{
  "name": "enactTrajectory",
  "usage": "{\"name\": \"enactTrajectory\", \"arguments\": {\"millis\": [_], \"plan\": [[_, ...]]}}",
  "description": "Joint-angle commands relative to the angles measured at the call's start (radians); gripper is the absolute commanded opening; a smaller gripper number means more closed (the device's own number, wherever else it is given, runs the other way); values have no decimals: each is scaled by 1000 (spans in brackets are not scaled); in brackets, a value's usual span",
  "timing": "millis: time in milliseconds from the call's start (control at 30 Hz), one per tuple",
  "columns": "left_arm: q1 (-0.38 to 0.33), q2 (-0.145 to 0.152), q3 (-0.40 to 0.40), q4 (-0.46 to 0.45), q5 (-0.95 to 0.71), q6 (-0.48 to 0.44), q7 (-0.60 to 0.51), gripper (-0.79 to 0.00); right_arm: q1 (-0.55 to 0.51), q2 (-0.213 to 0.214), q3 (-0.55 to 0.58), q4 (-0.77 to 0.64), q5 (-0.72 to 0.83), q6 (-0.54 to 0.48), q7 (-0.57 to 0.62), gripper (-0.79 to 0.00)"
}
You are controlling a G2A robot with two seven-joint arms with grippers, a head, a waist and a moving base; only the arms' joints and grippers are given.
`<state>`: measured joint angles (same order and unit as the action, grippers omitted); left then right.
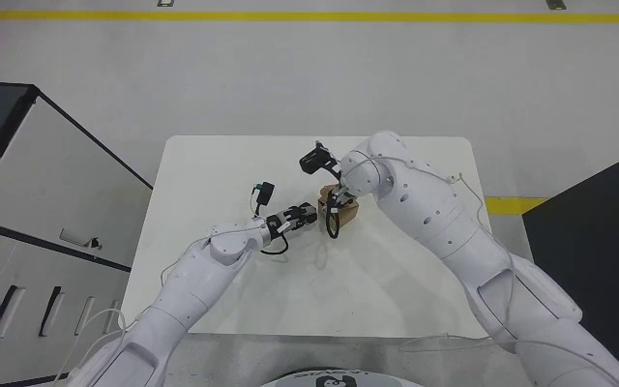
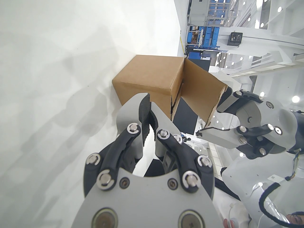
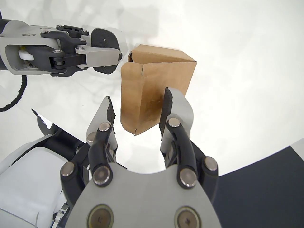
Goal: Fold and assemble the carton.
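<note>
1. White table [image 1: 406, 281] carries everything, with grey floor [image 1: 290, 77] beyond its far edge.
2. Left gripper [image 2: 148, 103] lies on the left of the group. Its fingers are pressed together with nothing between them. The tips aim straight at the carton and sit just beside its near wall, and no contact is visible.
3. Carton [image 1: 343, 206] stands near the table's middle, between the two grippers. It is brown and its walls are squared up. One flap [image 3: 131, 91] is raised and unfolded, rising off the box away from the table.
4. Right gripper [image 3: 137, 96] comes in from the right, above the carton. Its fingers are spread and straddle the flap's free corner. One pad [image 3: 166, 105] looks to be against the cardboard, and the other stands apart from it.
5. The right arm is judged the nearer one, since it is already astride the flap. The carton's long axis seems to run up toward that gripper, so the flap would have to fold down across the opening. The left tips, level with the wall, look placed to brace the box.
</note>
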<state>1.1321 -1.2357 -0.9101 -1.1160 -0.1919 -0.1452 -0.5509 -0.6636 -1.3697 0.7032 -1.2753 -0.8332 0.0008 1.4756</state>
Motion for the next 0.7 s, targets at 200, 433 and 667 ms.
{"name": "enactTrajectory", "arguments": {"millis": [200, 433, 667], "plan": [[0, 0, 0, 0, 0, 0, 0, -785, -1, -2, 0, 7, -13, -2, -8, -437], [0, 0, 0, 0, 0, 0, 0, -785, 1, -6, -6, 22, -19, -7, -14, -493], [0, 0, 0, 0, 0, 0, 0, -785, 7, -13, -17, 37, -29, -17, -23, -594]]}}
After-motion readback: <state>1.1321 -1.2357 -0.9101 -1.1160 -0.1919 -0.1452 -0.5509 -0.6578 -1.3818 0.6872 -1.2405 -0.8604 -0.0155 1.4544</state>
